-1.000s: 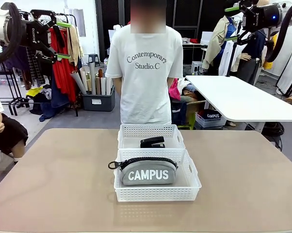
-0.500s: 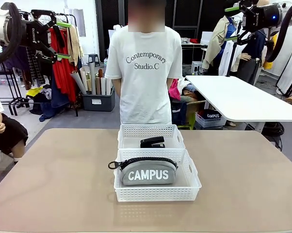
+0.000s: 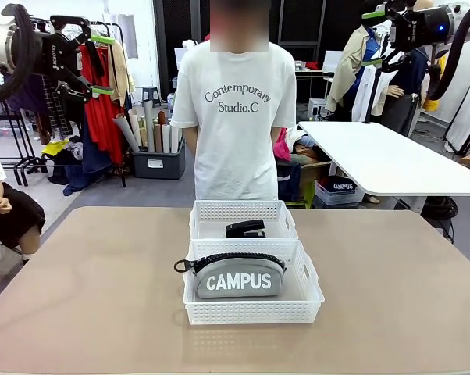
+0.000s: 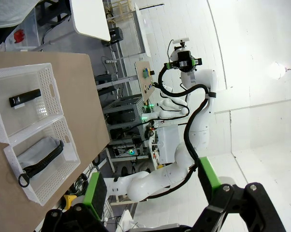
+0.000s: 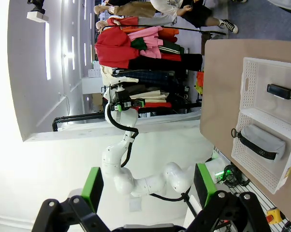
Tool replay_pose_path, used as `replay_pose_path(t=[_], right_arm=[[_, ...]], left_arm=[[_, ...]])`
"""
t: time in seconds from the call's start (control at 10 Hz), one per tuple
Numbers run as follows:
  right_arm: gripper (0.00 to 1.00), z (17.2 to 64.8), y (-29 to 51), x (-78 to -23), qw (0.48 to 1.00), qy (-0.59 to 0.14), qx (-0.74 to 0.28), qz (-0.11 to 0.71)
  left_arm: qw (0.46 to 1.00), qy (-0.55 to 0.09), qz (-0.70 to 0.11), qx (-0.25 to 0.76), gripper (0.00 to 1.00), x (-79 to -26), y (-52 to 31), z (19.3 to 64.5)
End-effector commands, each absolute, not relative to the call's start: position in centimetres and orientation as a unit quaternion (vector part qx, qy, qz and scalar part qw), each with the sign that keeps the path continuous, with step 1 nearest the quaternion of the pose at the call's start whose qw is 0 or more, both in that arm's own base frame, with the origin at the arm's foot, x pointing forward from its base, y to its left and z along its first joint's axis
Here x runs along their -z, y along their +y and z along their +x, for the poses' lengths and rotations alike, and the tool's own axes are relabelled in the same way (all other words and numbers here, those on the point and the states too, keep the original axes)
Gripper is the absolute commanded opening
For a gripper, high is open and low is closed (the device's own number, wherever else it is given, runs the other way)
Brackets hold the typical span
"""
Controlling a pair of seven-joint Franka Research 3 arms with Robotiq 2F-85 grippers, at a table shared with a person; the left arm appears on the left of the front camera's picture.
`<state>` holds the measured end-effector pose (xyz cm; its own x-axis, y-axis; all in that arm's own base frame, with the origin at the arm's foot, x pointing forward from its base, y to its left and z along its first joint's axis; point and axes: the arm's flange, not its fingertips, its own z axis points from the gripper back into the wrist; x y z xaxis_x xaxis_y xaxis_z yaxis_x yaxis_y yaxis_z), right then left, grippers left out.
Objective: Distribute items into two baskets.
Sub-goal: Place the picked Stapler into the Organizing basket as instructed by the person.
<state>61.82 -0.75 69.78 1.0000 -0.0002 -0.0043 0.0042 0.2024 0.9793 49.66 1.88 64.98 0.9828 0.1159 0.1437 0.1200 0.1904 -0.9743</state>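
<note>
At the far left of the front view the left gripper [image 3: 102, 65] is raised high above the table's left edge, its green-padded fingers spread apart and holding nothing. From its own wrist camera the same fingers [image 4: 95, 191] stand wide at the bottom edge, with open space between them.

In the middle of the tan table [image 3: 79, 297] two white lattice baskets sit touching, one behind the other, lined up toward the person in a white T-shirt [image 3: 235, 117] who stands at the far side.

The near basket [image 3: 252, 311] holds the grey CAMPUS zip pouch [image 3: 239, 277]. The pouch lies lengthwise across the basket with its lettering facing the robot and its black zipper along the top; the zipper pull loop hangs over the left wall. The pouch takes up most of the basket's width.

The far basket [image 3: 243, 211] holds the black stapler [image 3: 245, 228], lying flat near the wall it shares with the near basket, with bare basket floor around it.

The left wrist view shows both baskets from above at the table's edge, the stapler [image 4: 24, 98] in one compartment and the pouch [image 4: 39, 154] in the other. The right wrist view shows the same pair, stapler [image 5: 282, 91] and pouch [image 5: 262, 142], each alone in its own basket.

At the upper right of the front view the right gripper [image 3: 372, 37] is held high, well away from the table, its fingers parted and empty. Its wrist camera shows the green pads [image 5: 92, 186] set wide apart.
</note>
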Motion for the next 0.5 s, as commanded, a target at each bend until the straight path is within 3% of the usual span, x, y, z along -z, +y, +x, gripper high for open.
replay_pose_path(t=[0.0, 0.4], right_arm=[[1.00, 61.38, -0.75, -70.03, 0.775, 0.001, 0.003, 0.632], [1.00, 61.38, -0.75, -70.03, 0.775, 0.001, 0.003, 0.632]], left_arm=[[0.766, -0.092, -0.636, 0.002, 1.00, -65.06, 1.81, 49.45], [0.766, -0.092, -0.636, 0.002, 1.00, -65.06, 1.81, 49.45]])
